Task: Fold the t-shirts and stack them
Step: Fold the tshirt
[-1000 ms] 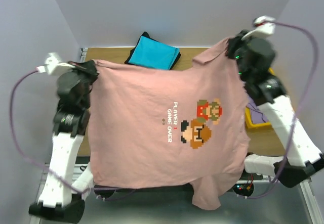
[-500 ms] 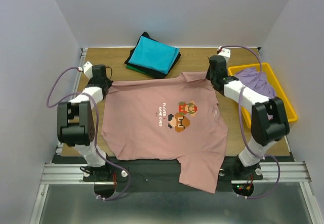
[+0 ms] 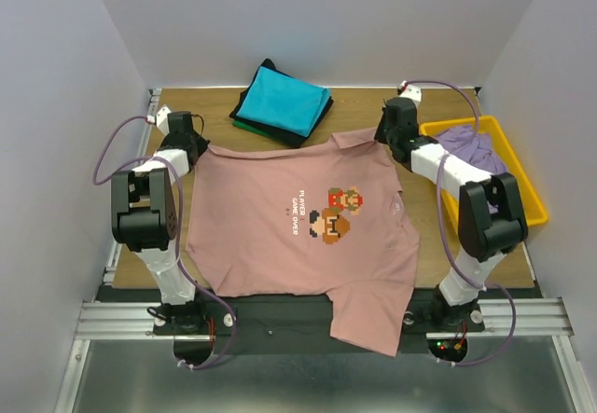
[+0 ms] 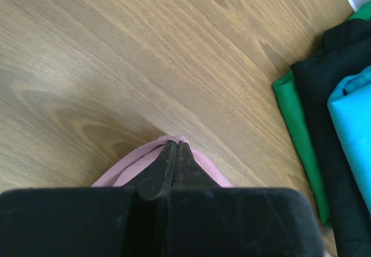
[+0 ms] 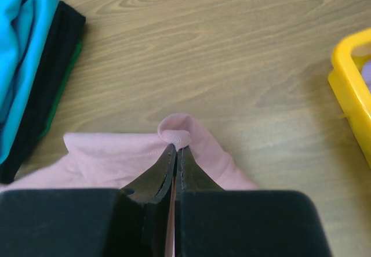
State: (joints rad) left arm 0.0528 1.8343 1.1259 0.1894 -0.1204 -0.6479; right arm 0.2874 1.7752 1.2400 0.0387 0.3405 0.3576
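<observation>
- Left pincer (image 4: 175,147): fingers pressed together with no gap showing at the tips. They pinch a small fold of the dusty-pink t-shirt (image 3: 298,227) at its far left corner. The tips sit low at the counter (image 3: 359,105).
- Right pincer (image 5: 174,150): likewise pressed together, with only a thin line between the fingers. A small rolled tuck of pink cloth is caught at the tips, at the shirt's far right corner.
- Dusty-pink t-shirt: spread flat with the print upward, in the middle of the counter between the two arms. Its near hem overhangs the counter's near edge, and one part hangs lower at the near right.
- Folded stack: turquoise t-shirt (image 3: 282,96) on top, black t-shirt (image 4: 324,89) beneath it, green t-shirt (image 4: 297,120) showing as an edge at the bottom. The stack sits at the far side of the counter, just beside the pink shirt's far edge. Contact between them cannot be determined.
- Yellow tray (image 3: 524,189): at the right side of the counter, with the lavender t-shirt (image 3: 471,143) crumpled inside it.
</observation>
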